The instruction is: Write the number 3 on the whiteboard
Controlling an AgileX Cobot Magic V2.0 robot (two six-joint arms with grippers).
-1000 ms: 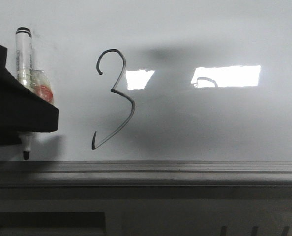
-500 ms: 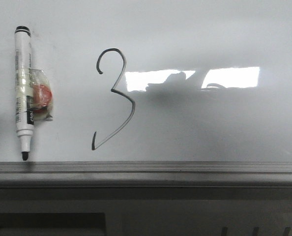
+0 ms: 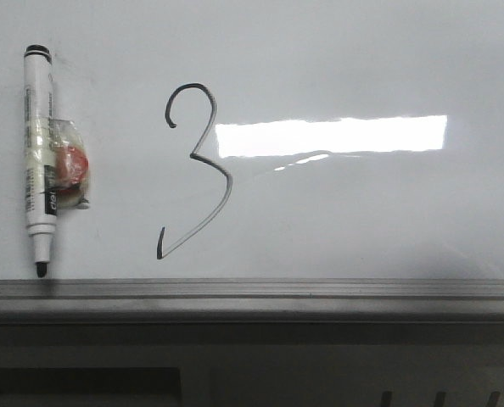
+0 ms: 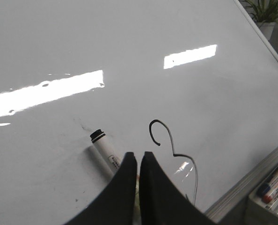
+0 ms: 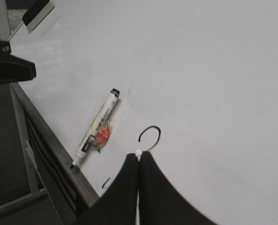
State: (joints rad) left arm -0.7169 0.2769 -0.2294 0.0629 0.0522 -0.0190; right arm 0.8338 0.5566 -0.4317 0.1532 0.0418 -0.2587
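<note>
The number 3 (image 3: 211, 166) is drawn in thin dark line on the whiteboard (image 3: 362, 212), left of a bright rectangular reflection. A white marker (image 3: 38, 153) with a red-and-clear wad on its side hangs on the board at the far left, tip down at the grey rail (image 3: 252, 292). No gripper shows in the front view. My left gripper (image 4: 139, 154) is shut and empty, away from the board, with the marker (image 4: 103, 147) and the 3 (image 4: 173, 150) beyond its tips. My right gripper (image 5: 139, 153) is shut and empty, in front of the 3's hook (image 5: 157, 133).
A tray of coloured markers (image 4: 272, 190) sits below the board's rail. A potted plant (image 4: 265, 9) stands past the board's far corner. My left arm's wrist camera is at the board's far edge. A black arm part (image 5: 10, 65) shows off the board beside the marker (image 5: 99, 124).
My left gripper, which covered the marker at the far left, has let it go and left the front view. The arm's dark reflection over the bright patch has gone.
</note>
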